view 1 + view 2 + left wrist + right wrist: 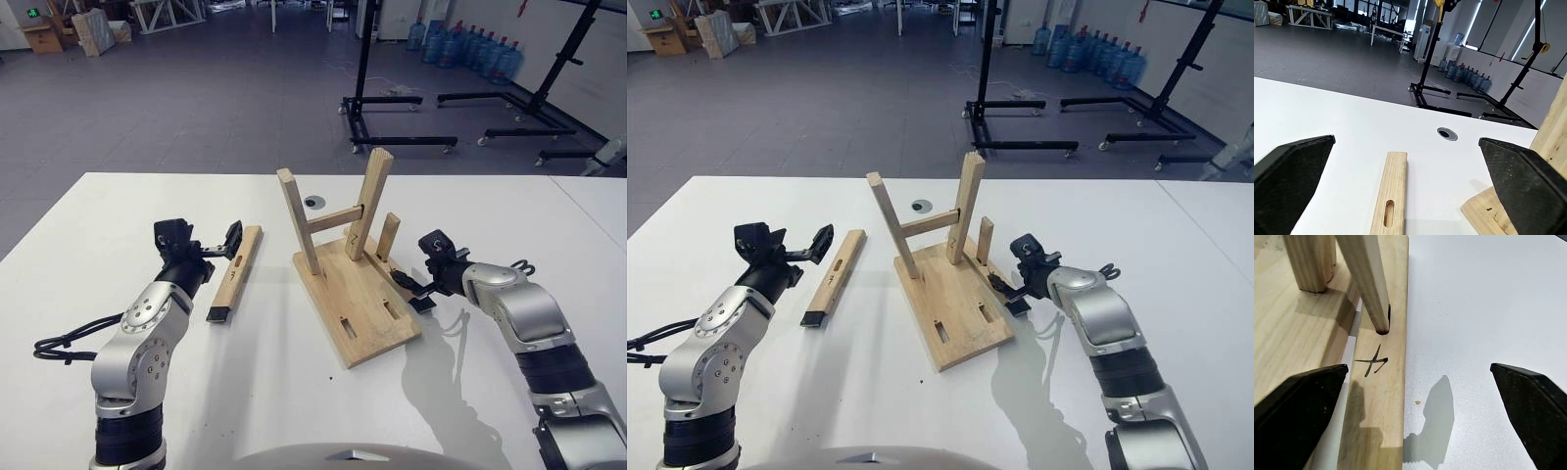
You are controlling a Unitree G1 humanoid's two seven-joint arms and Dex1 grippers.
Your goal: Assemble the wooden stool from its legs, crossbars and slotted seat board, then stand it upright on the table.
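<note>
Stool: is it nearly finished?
Halfway. Done: two legs, joined by a crossbar, stand in the seat board. In hand: nothing gripped; the right hand is open around a third leg lying beside the board, a second crossbar stuck in it. To do: fit that leg, add the fourth leg at the open left hand, then flip everything upright.

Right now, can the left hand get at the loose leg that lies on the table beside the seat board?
Probably yes. The left hand is open and points at the loose leg, which lies flat on the bare table, apart from the seat board; nothing stands between them.
</note>
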